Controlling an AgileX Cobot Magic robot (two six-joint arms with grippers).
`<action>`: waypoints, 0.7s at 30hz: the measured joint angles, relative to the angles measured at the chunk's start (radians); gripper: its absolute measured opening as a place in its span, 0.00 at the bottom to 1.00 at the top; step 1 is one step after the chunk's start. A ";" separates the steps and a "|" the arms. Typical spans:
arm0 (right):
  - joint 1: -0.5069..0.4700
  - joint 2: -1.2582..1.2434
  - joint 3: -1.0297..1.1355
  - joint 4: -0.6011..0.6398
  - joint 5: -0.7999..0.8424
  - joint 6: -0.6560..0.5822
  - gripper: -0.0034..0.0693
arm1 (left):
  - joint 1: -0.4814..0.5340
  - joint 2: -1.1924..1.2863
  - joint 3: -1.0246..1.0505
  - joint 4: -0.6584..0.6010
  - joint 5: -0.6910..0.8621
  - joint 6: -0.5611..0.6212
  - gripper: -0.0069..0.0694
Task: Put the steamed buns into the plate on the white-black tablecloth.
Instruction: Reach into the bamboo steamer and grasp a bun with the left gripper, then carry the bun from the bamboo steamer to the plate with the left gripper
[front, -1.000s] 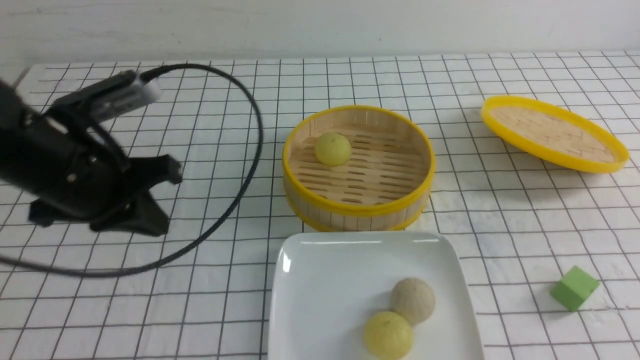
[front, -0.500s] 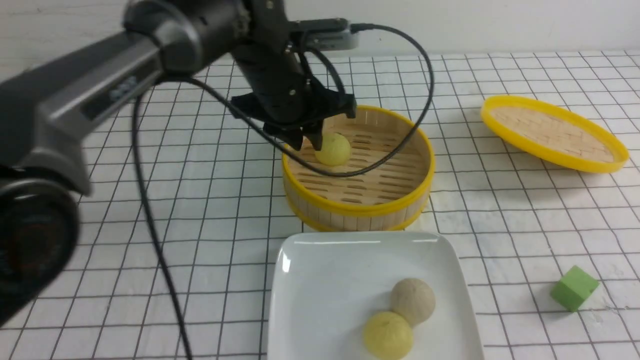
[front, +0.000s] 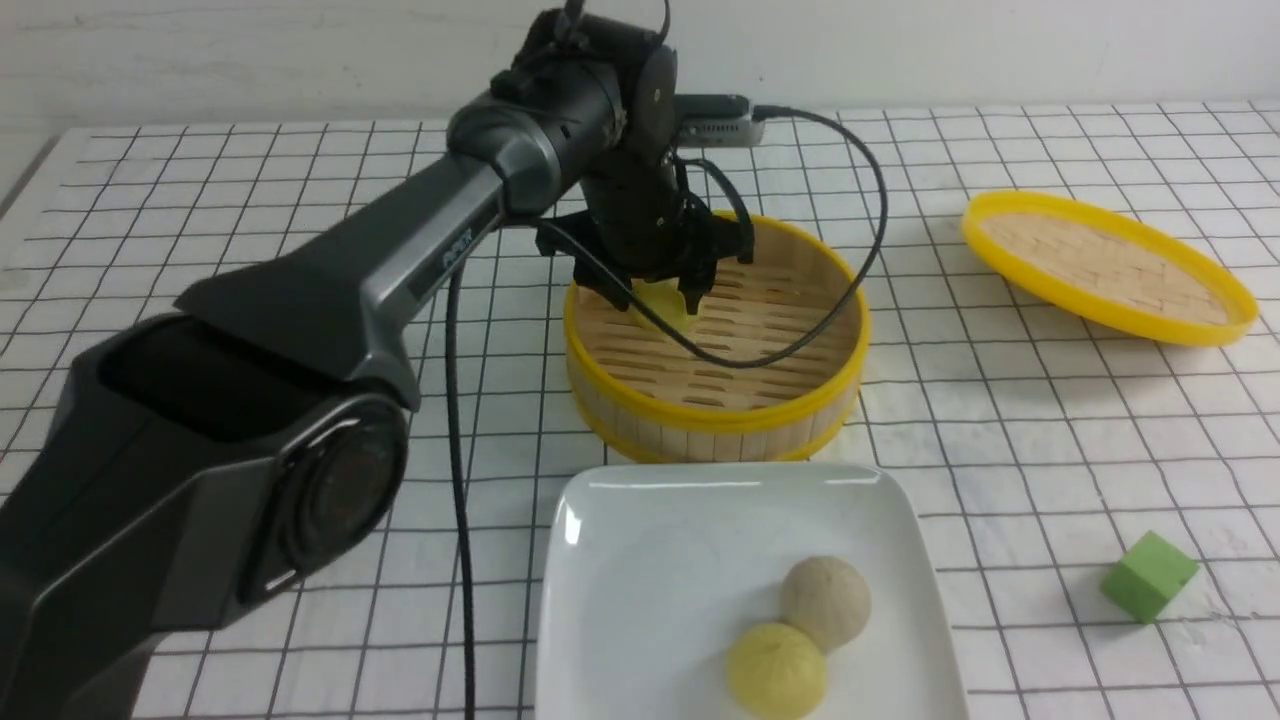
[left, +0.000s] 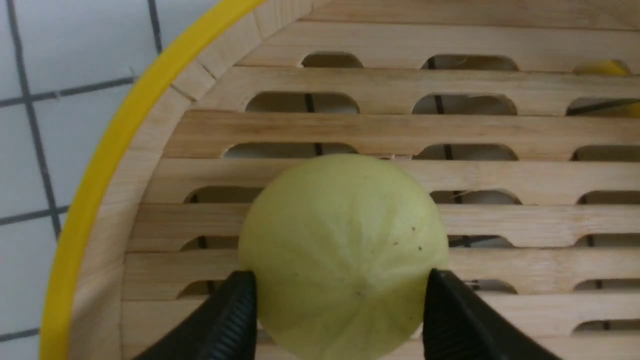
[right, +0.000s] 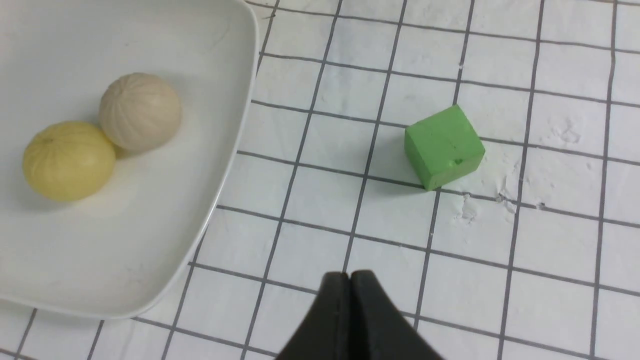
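One pale yellow steamed bun (left: 345, 255) sits outside the plate, on the slatted floor of the bamboo steamer basket (front: 720, 420), towards its far left side. The left pincer (left: 340, 300) straddles it with its jaws wide, one black finger (left: 235, 310) at each flank. They look very close to the skin, though I cannot tell if they touch.

To do this well, I'd say the jaws should close gently across the widest part of the dome, low enough that the bun does not squirt out. Then comes a straight lift clear of the yellow rim before carrying it nearer.

The left arm reaches long and forward across the white-black tablecloth (front: 1000, 450). Its wrist is bent so the pincer points steeply down into the basket, with a cable looping over the rim.

Nearer me, the white square plate (front: 650, 560) holds a beige-grey bun (front: 825, 600) touching a yellow bun (front: 775, 670). The right pincer (right: 350, 285) hangs closed and empty over the cloth, between the plate's corner and a green cube (right: 444, 147).
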 joint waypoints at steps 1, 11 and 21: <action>0.000 0.000 0.000 0.000 0.000 0.000 0.04 | 0.000 0.003 0.000 0.000 -0.001 0.000 0.64; 0.000 0.000 0.000 0.004 0.000 0.000 0.05 | 0.000 -0.060 -0.013 -0.046 0.078 0.011 0.12; 0.000 0.000 0.000 0.006 0.000 0.000 0.06 | -0.016 -0.446 0.040 -0.061 0.149 0.053 0.12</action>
